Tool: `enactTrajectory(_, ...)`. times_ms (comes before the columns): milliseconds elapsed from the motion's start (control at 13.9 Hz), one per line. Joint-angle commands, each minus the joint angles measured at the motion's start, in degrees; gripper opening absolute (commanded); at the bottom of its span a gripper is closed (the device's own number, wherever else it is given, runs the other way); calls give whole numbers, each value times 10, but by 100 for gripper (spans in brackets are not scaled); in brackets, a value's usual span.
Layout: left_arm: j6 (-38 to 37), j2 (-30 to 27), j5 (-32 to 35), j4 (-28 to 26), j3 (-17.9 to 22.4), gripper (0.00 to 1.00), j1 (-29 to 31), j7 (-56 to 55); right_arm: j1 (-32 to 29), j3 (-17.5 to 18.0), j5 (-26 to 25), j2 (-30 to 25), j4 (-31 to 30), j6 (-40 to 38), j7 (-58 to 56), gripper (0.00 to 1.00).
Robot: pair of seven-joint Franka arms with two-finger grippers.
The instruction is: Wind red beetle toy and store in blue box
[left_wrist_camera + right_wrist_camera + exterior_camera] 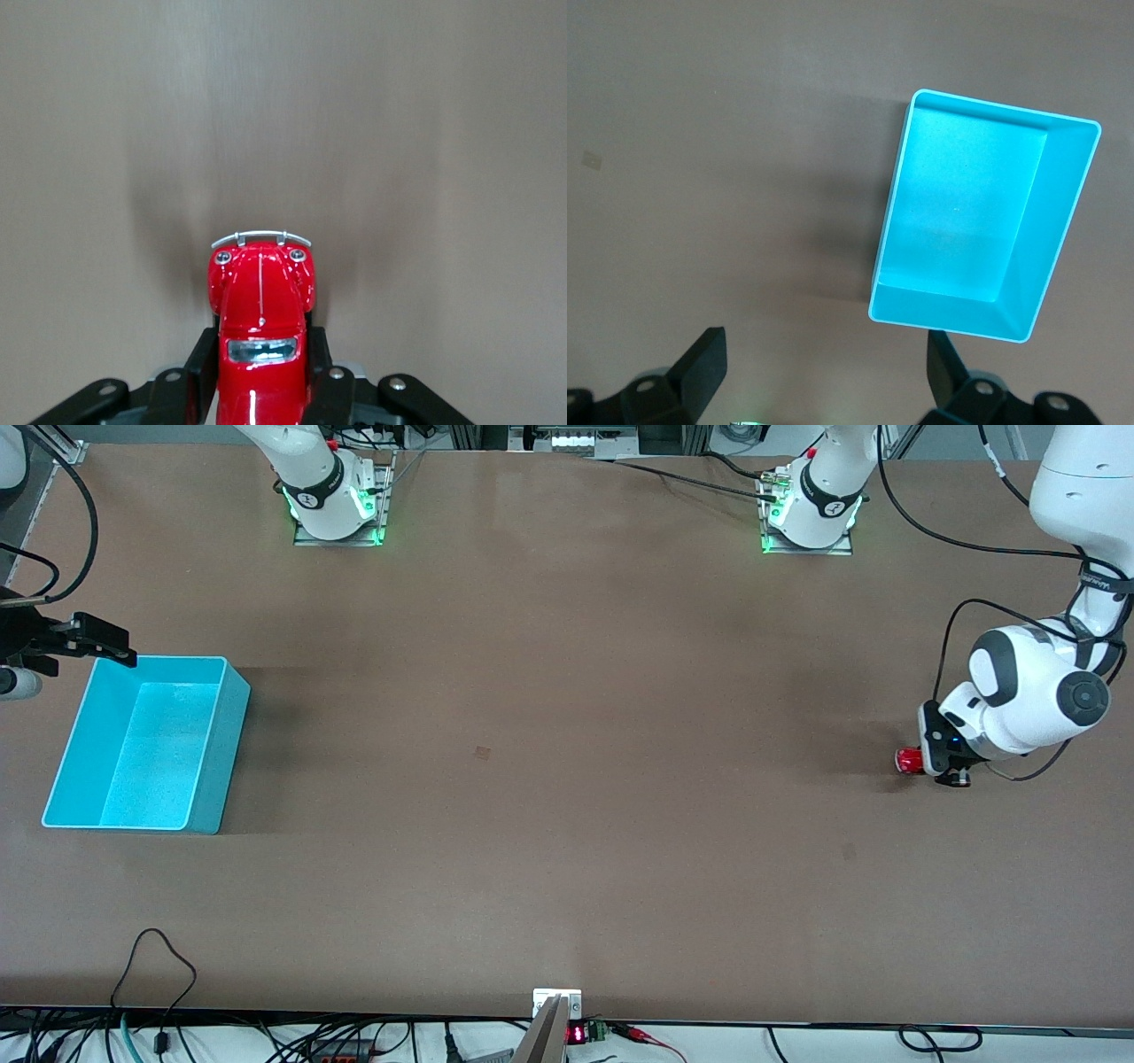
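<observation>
The red beetle toy (909,761) is gripped between the fingers of my left gripper (928,767), low over the table at the left arm's end. In the left wrist view the toy (260,292) shows its silvery bumper and sticks out past my left gripper (262,376), whose black fingers (202,367) press on both its sides. The blue box (221,753) stands empty at the right arm's end of the table. My right gripper (108,643) hovers open and empty by the box's corner nearest the robots' bases. In the right wrist view the gripper (824,367) is beside the box (1050,239).
The brown table (567,779) runs bare between the toy and the box. Both arm bases stand along the edge farthest from the front camera. Cables and a small device (558,1010) lie at the table's edge nearest the front camera.
</observation>
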Motion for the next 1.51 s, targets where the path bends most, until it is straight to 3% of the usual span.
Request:
enactTrajectory(0,3,41,-2,27,-7,16,21,26,-7,3,8,-3,1,1,-8,100)
enactTrajectory(72,4,41,-7,27,-7,45,25,21,-7,3,8,-3,1,1,-8,100)
enactTrajectory(144,4,41,-31,30,-7,99,29,25,-7,3,8,-3,1,1,-8,100)
enactTrajectory(288,-7,20,-57,32,-8,100,30,24,-7,3,8,-3,1,1,-8,100)
enactTrajectory(719,-177,-105,-57,47,-46,100,23,-63,-7,3,8,-3,1,1,-8,100)
enactTrajectory(1007,-378,-117,-49,160,-48,100,23,-155,-7,3,8,-3,1,1,-8,100)
enactTrajectory(1438,-557,-119,-35,299,-64,100,-14,-289,-7,3,8,-3,1,1,-7,100)
